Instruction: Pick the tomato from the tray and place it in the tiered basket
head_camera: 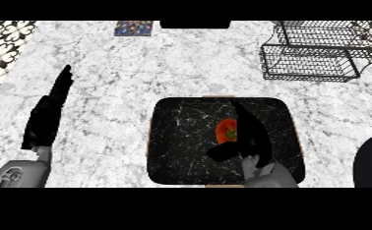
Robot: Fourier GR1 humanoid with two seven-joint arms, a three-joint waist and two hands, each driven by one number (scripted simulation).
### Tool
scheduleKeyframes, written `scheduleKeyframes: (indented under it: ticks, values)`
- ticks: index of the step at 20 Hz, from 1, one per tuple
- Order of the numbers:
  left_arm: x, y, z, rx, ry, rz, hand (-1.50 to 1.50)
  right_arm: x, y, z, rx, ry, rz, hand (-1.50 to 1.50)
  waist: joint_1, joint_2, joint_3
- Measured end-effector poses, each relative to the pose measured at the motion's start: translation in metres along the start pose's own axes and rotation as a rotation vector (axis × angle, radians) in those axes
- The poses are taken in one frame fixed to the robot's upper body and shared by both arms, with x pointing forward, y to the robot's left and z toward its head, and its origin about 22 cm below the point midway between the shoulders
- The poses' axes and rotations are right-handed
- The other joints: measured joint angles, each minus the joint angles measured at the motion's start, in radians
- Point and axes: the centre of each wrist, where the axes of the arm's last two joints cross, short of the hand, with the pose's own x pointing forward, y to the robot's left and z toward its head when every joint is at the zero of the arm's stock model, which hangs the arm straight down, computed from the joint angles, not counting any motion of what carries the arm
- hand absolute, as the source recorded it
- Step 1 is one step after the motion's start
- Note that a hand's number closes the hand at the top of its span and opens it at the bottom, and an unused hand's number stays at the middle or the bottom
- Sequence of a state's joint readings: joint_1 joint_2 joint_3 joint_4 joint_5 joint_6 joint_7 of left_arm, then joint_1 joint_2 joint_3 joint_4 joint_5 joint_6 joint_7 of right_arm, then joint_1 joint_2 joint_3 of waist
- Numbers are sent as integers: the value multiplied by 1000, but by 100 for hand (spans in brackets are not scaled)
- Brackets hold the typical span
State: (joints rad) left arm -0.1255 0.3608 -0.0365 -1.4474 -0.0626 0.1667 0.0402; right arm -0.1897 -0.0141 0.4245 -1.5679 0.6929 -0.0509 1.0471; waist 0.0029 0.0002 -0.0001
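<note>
Right hand (251,141): hovering open over the tray (181,135), fingers stretching just beside the tomato (226,129), holding nothing
Left hand (47,113): resting open, left of tray

We log a white marbled counter (109,126). At its far edge a small multicoloured rectangle (134,28) lies flat, with a black block (195,24) near it. Far-left corner: black-and-white patterned surface (15,40). A dark rounded shape (364,162), unidentifiable, shows at the right edge.

Bright, even light washes the white grey-veined marble counter (181,67); the square black tray (170,140) stays dark (the black right hand (251,135) nearly merges into it).
</note>
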Motion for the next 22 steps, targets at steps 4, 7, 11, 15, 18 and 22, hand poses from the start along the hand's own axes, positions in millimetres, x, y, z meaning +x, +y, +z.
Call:
scheduleKeyframes:
  ticks: [4, 7, 11, 15, 18, 22]
  values:
    - [3, 4, -7, 1, -3, -1, 0, 2, 9, -4, 45, -37, 84, 150, -2, -5, -5]
    - [5, 0, -3, 0, -2, 3, 0, 3, 9, -3, 25, -61, 154, 150, -1, -4, -3]
    - [5, 3, -6, 2, 2, 3, 0, 4, 12, -3, 17, -67, 128, 150, -3, -4, -4]
    - [7, 3, -7, 4, 0, 1, 0, 18, 10, 7, 28, -115, 93, 150, -2, -2, -2]
    - [8, 2, -9, 0, -8, 1, 0, 35, 21, 3, 43, -186, 190, 150, 7, 1, -1]
    - [10, -2, -8, -12, -8, 3, 0, 59, 25, -2, 46, -292, 312, 150, 13, 2, 0]
